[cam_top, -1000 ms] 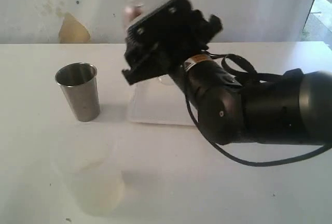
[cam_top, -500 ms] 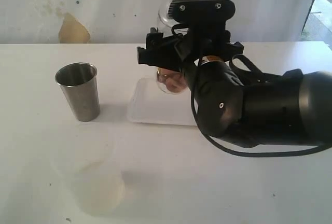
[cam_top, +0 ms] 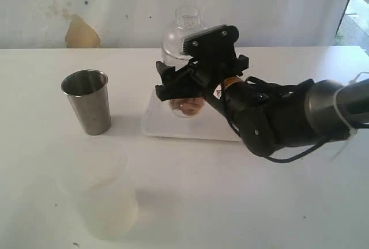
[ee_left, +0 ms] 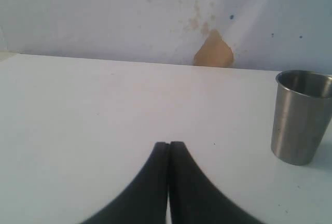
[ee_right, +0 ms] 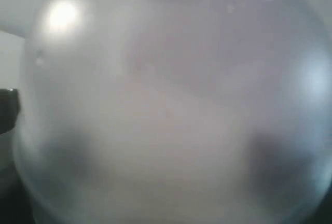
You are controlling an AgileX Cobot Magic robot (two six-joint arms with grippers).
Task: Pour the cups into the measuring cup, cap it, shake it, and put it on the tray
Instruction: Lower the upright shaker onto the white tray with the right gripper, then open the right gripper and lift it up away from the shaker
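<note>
Measuring cup (cam_top: 176,40) pinched upright in the right claw (cam_top: 183,90) — over the tray (cam_top: 167,125) — left claw (ee_left: 168,147) pressed together.

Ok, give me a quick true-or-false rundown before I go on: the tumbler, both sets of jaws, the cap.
1. The steel tumbler stands upright on the table, off the tray. True.
2. The left jaws are open around the tumbler. False: they are shut on nothing, with the tumbler standing apart.
3. The right jaws hold the measuring cup over the tray. True.
4. The measuring cup is uncapped. False: a clear cap sits on top.
</note>
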